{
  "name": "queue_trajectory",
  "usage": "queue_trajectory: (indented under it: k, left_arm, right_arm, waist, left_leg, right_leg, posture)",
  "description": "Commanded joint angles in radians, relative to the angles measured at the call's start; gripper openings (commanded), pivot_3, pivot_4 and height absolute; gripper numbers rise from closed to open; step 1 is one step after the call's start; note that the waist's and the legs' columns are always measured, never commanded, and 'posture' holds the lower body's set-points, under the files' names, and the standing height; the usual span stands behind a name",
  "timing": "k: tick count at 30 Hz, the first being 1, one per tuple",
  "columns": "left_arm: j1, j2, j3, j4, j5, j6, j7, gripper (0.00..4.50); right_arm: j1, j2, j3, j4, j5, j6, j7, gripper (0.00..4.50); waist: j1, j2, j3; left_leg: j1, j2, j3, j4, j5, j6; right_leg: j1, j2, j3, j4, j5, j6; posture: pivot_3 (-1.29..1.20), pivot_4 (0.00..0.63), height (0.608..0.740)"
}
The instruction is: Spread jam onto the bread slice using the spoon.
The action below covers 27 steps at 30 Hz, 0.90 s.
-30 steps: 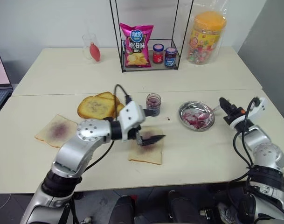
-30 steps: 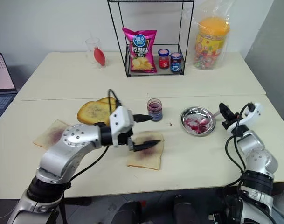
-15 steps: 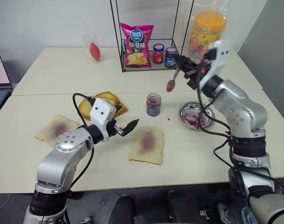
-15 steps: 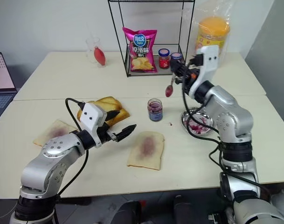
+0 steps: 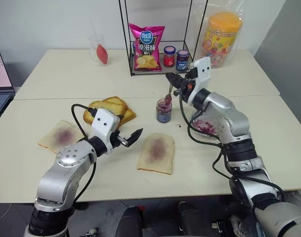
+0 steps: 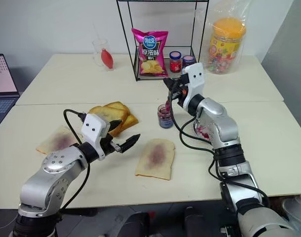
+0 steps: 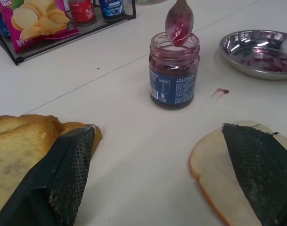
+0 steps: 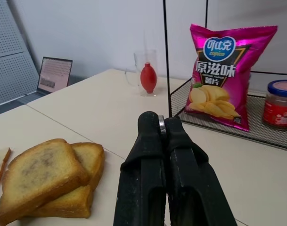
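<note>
The right arm reaches forward and across to the centre of the worktop (image 5: 239, 173), its right gripper (image 5: 173, 81) raised above the jam (image 5: 163, 110) jar, jaws pinched tight on the thin handle of the spoon (image 5: 168, 95). The spoon hangs bowl-down, its jam-stained bowl at the jar's open mouth; whether it touches the rim cannot be told. In the right wrist view the two black fingers (image 8: 148, 179) press together with a sliver of metal between their tips.

The left arm is bent at the elbow and lies low over the worktop, its left gripper (image 5: 132, 137) pointing forward and towards the right, jaws spread wide and holding nothing. It hovers between the stack of toasted slices (image 5: 108, 108) and the bread slice (image 5: 156, 152), near the slice's left edge, touching neither.

The bread slice lies flat near the front of the worktop, a purple smear at its centre, with the jar just behind it. A second smeared slice (image 5: 60, 137) lies off to the left. A steel dish (image 5: 203, 126) streaked with jam sits right of the jar, partly behind the right arm
</note>
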Motion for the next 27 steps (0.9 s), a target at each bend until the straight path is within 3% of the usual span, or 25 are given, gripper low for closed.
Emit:
queue_trajectory:
  k: [1, 12, 27]
  left_arm:
    - [-0.002, 0.013, -0.007, -0.037, 0.016, -0.034, -0.007, 4.50]
    - [-0.007, 0.008, -0.036, -0.017, 0.042, -0.060, -0.023, 4.50]
    - [-0.012, 0.001, -0.039, 0.005, 0.038, -0.072, -0.041, 4.50]
  right_arm:
    - [-0.010, 0.018, -0.006, 0.022, -0.034, -0.064, 0.010, 0.00]
    - [0.027, 0.075, -0.010, 0.132, -0.090, -0.125, 0.017, 0.00]
    - [0.004, 0.154, -0.195, 0.105, 0.083, 0.103, -0.071, 0.00]
  waist:
    - [0.000, 0.000, 0.000]
    - [-0.001, 0.000, 0.000]
    - [-0.001, 0.000, 0.000]
  left_leg:
    - [0.000, 0.000, 0.000, 0.000, 0.000, 0.000]
    - [0.000, 0.000, 0.000, 0.000, 0.000, 0.000]
    - [0.000, 0.000, 0.000, 0.000, 0.000, 0.000]
  right_leg:
    - [0.000, 0.000, 0.000, 0.000, 0.000, 0.000]
    - [0.000, 0.000, 0.000, 0.000, 0.000, 0.000]
    - [0.000, 0.000, 0.000, 0.000, 0.000, 0.000]
  posture:
    - [0.00, 0.150, 0.740]
    - [0.00, 0.150, 0.740]
    - [0.00, 0.150, 0.740]
